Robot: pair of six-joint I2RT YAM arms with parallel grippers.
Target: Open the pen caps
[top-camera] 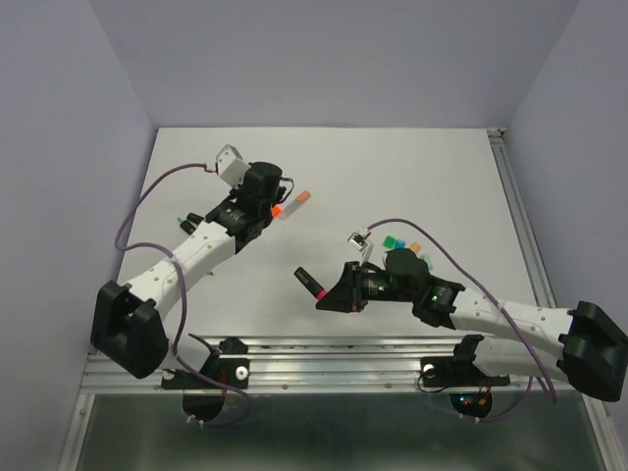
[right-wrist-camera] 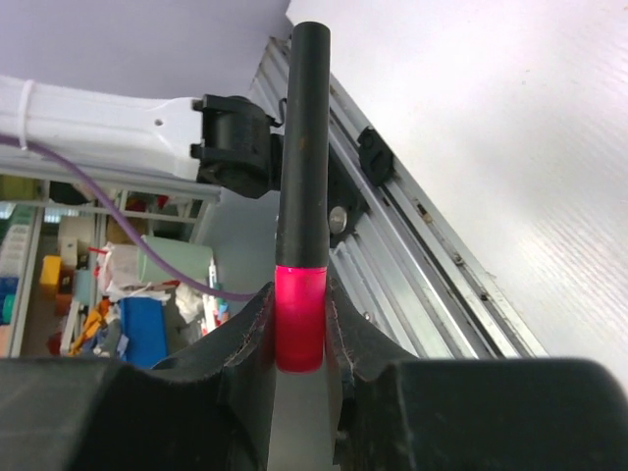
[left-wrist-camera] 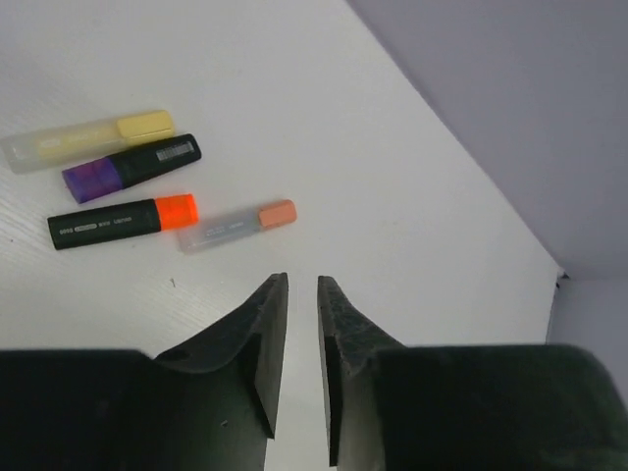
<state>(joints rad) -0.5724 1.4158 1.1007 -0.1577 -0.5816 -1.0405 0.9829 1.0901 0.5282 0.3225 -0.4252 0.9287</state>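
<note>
1. Between the fingers of the right gripper [right-wrist-camera: 299, 294], held out over the table, short of the aluminium rail [right-wrist-camera: 432, 265] at its near edge, we see the translucent pink plastic cap [right-wrist-camera: 299, 324] of a black-barrelled pen [right-wrist-camera: 304, 147]. The jaws pinch the cap from both sides.
2. The pen's long axis slants well away from the line of the right fingers. In the top view its bare barrel end points up and left, toward the left arm, with the cap at the gripper end.
3. The left gripper [left-wrist-camera: 301, 285] hangs well apart from that free end, further up and left. Its black fingers are pressed almost together on nothing. We judge that it must spread, then come across the barrel's axis.
4. On the white table [left-wrist-camera: 324, 118], ahead and left of the left fingers, four capped pens lie roughly parallel. The yellow cap [left-wrist-camera: 144, 125], orange cap [left-wrist-camera: 178, 210] and peach cap [left-wrist-camera: 277, 213] point one way, and the purple cap [left-wrist-camera: 93, 180] points the other.
</note>
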